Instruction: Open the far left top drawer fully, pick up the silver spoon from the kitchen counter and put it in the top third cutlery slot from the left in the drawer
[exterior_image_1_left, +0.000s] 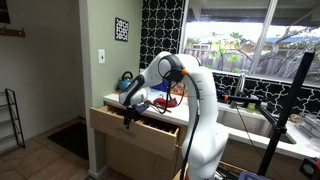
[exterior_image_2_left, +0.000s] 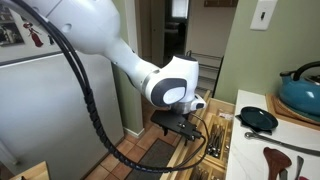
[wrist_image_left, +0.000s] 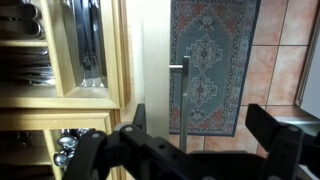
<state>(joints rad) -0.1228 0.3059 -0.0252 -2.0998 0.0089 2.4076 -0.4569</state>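
Observation:
The far left top drawer (exterior_image_1_left: 150, 127) stands pulled out from the cabinet. Its narrow compartments hold cutlery in an exterior view (exterior_image_2_left: 214, 140) and in the wrist view (wrist_image_left: 85, 50). My gripper (exterior_image_1_left: 130, 108) is at the drawer's front, as an exterior view also shows (exterior_image_2_left: 185, 126). In the wrist view the gripper (wrist_image_left: 200, 112) is open. Its two black fingers stand on either side of the drawer's metal bar handle (wrist_image_left: 183, 90) without closing on it. The white kitchen counter (exterior_image_2_left: 255, 150) lies beside the drawer. I cannot make out the silver spoon.
On the counter are a black pan (exterior_image_2_left: 258, 118), a teal pot (exterior_image_2_left: 302, 88) and a brown wooden utensil (exterior_image_2_left: 285, 160). A teal kettle (exterior_image_1_left: 125, 78) stands at the counter's back. A patterned rug (wrist_image_left: 212, 60) lies on the tiled floor below the drawer.

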